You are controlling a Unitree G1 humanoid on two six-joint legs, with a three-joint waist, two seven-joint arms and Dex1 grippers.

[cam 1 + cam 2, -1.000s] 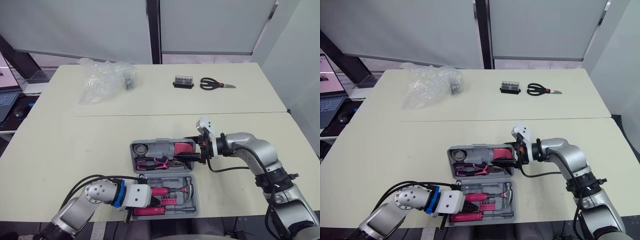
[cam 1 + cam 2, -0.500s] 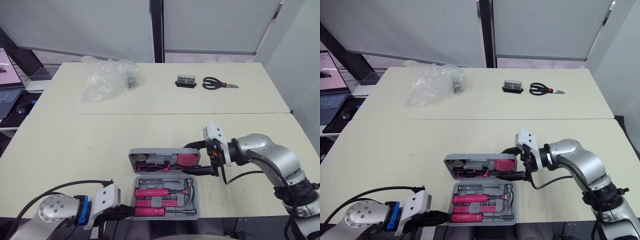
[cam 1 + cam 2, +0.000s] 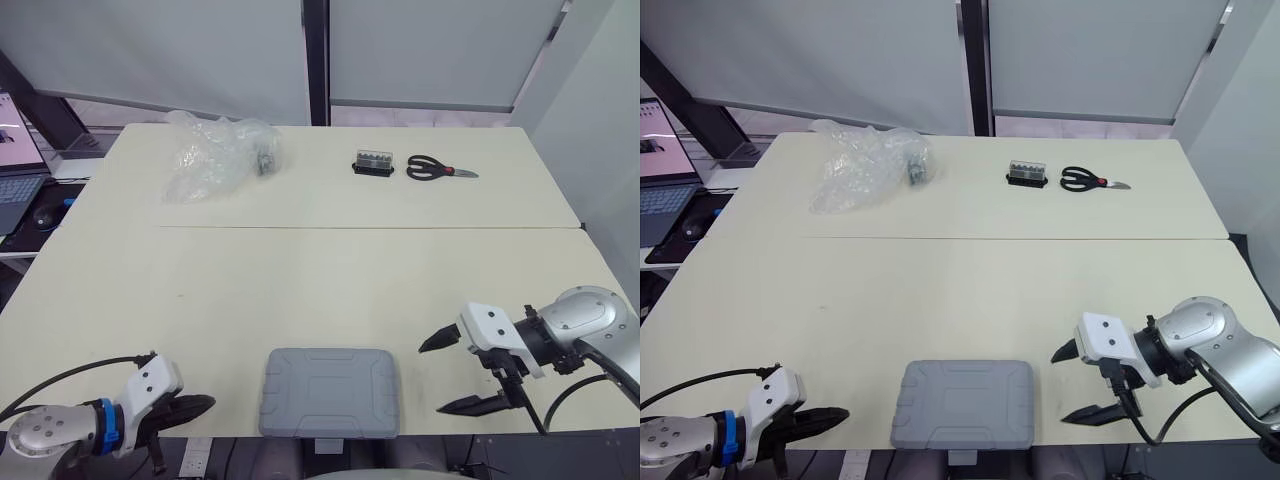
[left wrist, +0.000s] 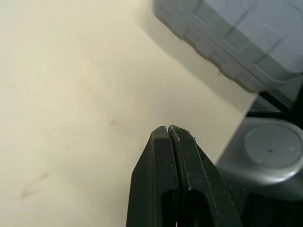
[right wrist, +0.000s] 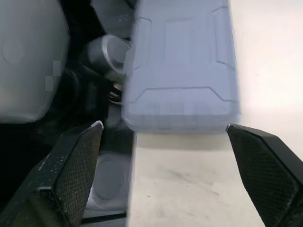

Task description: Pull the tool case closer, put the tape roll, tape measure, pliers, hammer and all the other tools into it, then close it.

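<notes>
Grey plastic tool case [image 3: 330,391] is lid-down, flat at the near edge of the table [image 3: 300,270], between my two arms. Both wrist views suggest its front lip hangs past the table edge.

Left gripper [image 3: 203,404] has its fingers pressed together on nothing, low by the table edge and well left of the case. Right gripper [image 3: 430,380] is spread wide and empty, just right of the case and not touching it.

Risks as I see them:
- Overhang: any bump from either arm on the near side could tip the case off the table. If I press the lid, I'd press well back from the front lip.
- Latches: I can't tell if they're snapped. If they're not, a lift or a fall would dump the tools.
- Scissors [image 3: 435,168] and a small black bit holder [image 3: 369,163] sit at the far side of the table, outside the case. If they count as "all the other tools", the job isn't done and the case must be reopened.
- Crumpled clear plastic bag [image 3: 215,155] at far left holds something dark; I can't identify it.

Writing: no logo or label is readable on the lid. The scissors and bit holder are too small to read.
</notes>
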